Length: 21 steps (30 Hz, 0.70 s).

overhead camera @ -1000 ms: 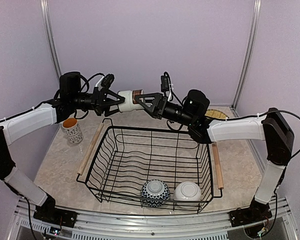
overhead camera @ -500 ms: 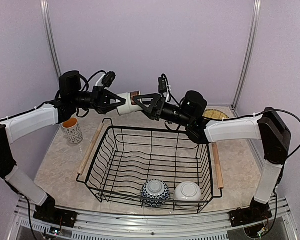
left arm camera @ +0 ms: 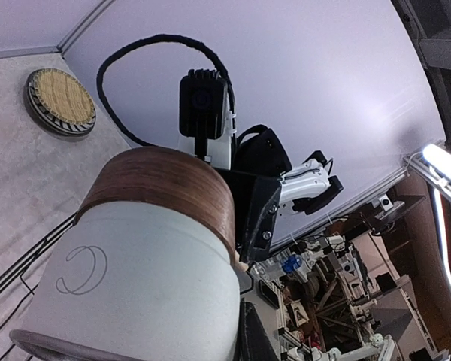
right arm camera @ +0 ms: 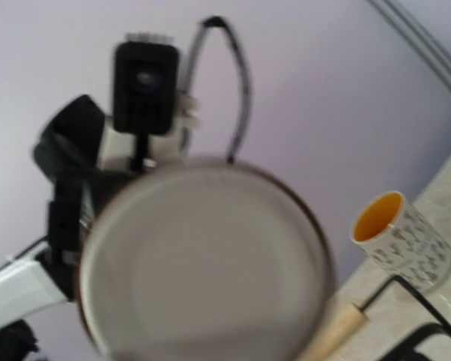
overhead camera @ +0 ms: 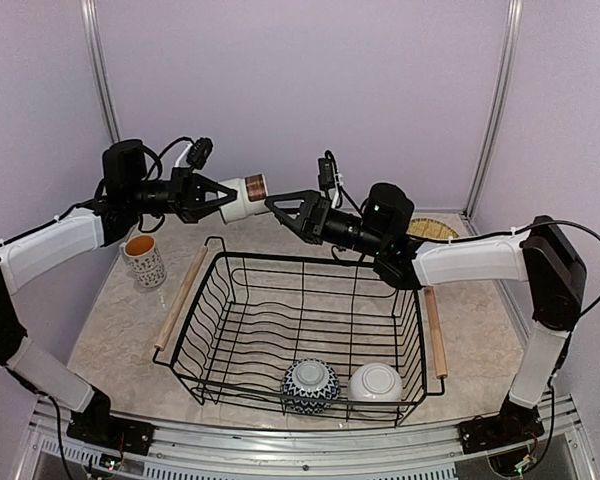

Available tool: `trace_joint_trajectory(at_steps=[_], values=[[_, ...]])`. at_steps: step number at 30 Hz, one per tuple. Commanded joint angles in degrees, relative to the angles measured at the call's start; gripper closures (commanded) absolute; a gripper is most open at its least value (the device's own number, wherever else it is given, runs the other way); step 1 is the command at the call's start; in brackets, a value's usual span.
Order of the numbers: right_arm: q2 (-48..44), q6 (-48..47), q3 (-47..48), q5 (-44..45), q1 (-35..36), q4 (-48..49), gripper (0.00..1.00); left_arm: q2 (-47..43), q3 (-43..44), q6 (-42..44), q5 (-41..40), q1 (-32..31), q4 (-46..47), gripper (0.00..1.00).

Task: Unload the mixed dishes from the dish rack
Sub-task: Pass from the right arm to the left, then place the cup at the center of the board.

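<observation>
Lilac walls (overhead camera: 300, 90) close in a marbled table (overhead camera: 120, 340), and your riskiest item is hanging high above it. The left claw (overhead camera: 225, 198) is clamped on the white cup with brown band (overhead camera: 248, 192), which lies on its side in mid-air above the far left corner of the dish rack (overhead camera: 310, 262), with its brown base end pointing at the right arm. The right claw (overhead camera: 278, 212) stands wide apart just beside that base, touching nothing; its wrist view is filled by the blurred round bottom of the cup.

Watch these from here:

- You appear to hold the cup only at its mouth end, and its whole body sticks out sideways. I cannot tell how much of the wall the fingers cover. A quick swing or wrist roll could let it pivot or slip, and it would drop onto the rack's wire rim or its left wooden handle (overhead camera: 180, 297).
- The open right fingers sit close to the base. Any drift of the left arm towards them could knock the cup in its grip.
- The tall patterned cup (overhead camera: 145, 262) stands on the table just left of the rack, near where you would likely set this one down. Come in too low or too close and you could tip it.

The blue-patterned bowl (overhead camera: 310, 385) and white bowl (overhead camera: 375, 382) sit in the rack's near end, and the woven mat (overhead camera: 432, 228) lies at the far right, well apart from all this.
</observation>
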Motion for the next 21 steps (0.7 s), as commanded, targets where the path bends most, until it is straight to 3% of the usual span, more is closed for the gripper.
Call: trace_joint_trajectory(at_steps=[1,3,8,11,14,21], values=[[-3.5,-3.2,-1.5,2.1,0.2,-4.5,0.0,-5.0,0.9,7.2,-4.3,1.6,-7.1,1.0],[-4.0,-3.9,-1.5,2.6,0.2,-6.2,0.0,-6.4,2.0,11.7,-10.2,2.0,-14.1,1.0],[-5.3,-5.9,-1.9,4.3,0.2,-10.6,0.0,-8.6,6.2,20.3,-42.6,2.1,-33.9,1.0],[-5.9,-6.4,-2.2,5.1,0.2,-11.9,0.0,-6.7,11.4,22.4,-54.3,2.4,-43.6,1.0],[-6.1,-6.6,-2.5,5.4,0.2,-12.6,0.0,-2.8,15.8,22.9,-60.1,3.3,-50.4,1.0],[-7.2,-7.3,-2.9,6.2,0.2,-14.1,0.0,9.8,26.3,24.4,-61.0,5.5,-64.1,1.0]])
